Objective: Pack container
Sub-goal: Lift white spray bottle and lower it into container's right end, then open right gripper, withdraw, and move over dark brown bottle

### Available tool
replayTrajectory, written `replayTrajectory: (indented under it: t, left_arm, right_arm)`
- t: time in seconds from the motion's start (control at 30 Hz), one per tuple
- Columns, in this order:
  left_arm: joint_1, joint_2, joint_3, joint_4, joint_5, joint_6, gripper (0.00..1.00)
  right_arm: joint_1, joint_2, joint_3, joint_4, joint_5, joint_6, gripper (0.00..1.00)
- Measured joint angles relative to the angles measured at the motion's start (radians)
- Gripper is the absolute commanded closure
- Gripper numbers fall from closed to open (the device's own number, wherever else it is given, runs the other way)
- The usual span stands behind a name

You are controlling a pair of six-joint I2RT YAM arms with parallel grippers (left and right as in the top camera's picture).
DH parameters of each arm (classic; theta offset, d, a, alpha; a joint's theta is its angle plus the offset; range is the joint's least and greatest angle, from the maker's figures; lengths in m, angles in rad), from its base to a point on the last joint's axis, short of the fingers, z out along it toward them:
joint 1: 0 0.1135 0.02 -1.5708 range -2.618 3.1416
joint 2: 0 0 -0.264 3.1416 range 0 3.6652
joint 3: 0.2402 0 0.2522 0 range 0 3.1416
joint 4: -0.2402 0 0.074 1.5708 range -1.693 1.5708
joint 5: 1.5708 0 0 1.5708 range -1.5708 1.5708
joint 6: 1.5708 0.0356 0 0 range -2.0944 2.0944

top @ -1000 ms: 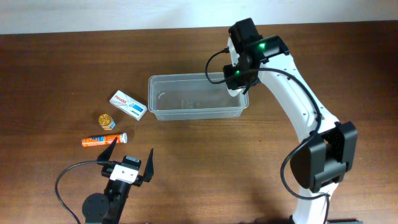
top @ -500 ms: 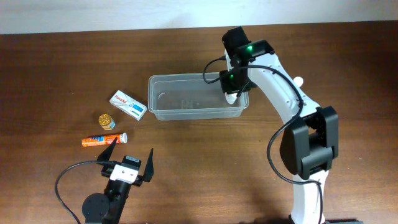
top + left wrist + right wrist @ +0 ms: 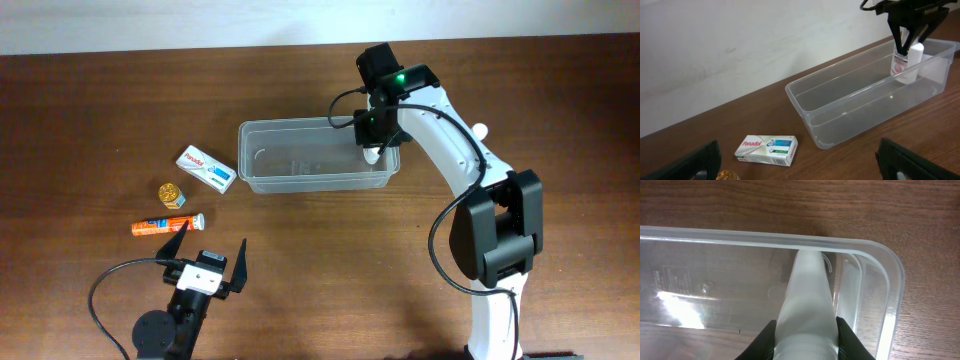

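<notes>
Top of the overhead shot, just right of centre: the right gripper [image 3: 372,148] is down over the right-hand end of the container [image 3: 315,155], and it is pinching a white bottle [image 3: 907,67]. The right wrist camera looks straight down that bottle [image 3: 807,305], with the black fingers [image 3: 760,342] pressed against it on both sides. The bottle sits inside the tub's walls, close to the rounded corner at the right of that frame. Whether its base is touching the floor of the tub, I cannot tell.

The container itself lies lengthwise across the upper middle of the brown table [image 3: 100,100], clear plastic with nothing else in it.

Down at the lower left of the overhead frame, the left gripper [image 3: 212,255] has its jaws spread wide and nothing between them (its wrist camera catches just the two dark fingertips [image 3: 695,162] at the bottom corners). It is well apart from the tub.

Left of the container waits a white-and-blue carton [image 3: 207,169], lying flat near the tub's left end. Below that is a small gold round item [image 3: 171,193], and below that again an orange tube [image 3: 166,226] on its side, just above the left gripper.
</notes>
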Motion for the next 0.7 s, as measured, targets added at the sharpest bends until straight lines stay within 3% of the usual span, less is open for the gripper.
replayTrajectory:
  t: [0.27, 0.43, 0.7]
  left_arm:
    - [0.000, 0.000, 0.000, 0.000, 0.000, 0.000, 0.00]
    - [0.000, 0.000, 0.000, 0.000, 0.000, 0.000, 0.00]
    - [0.000, 0.000, 0.000, 0.000, 0.000, 0.000, 0.00]
  right_arm:
    - [0.000, 0.000, 0.000, -0.001, 0.014, 0.034, 0.74]
    - [0.000, 0.000, 0.000, 0.000, 0.021, 0.050, 0.56]
    - [0.000, 0.000, 0.000, 0.003, 0.021, 0.050, 0.48]
